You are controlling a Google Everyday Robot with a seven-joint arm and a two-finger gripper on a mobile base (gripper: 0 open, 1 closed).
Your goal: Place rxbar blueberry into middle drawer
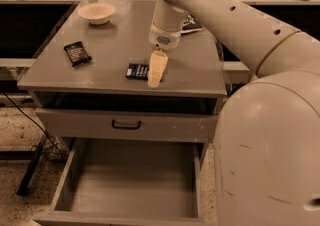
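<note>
The rxbar blueberry [135, 71], a small dark navy bar with white text, lies flat near the front edge of the cabinet top. My gripper [155, 71] points down at the bar's right end and covers that end. Whether it touches the bar I cannot tell. The middle drawer [130, 182] is pulled out wide below, a grey box with a bare floor and nothing in it.
A black wrapper bar [77, 53] lies at the left of the cabinet top [110, 40], a white bowl [96, 12] at the back left. A snack bag [190, 24] peeks out behind my arm. A grey drawer front with a black handle [126, 125] sits above the open drawer.
</note>
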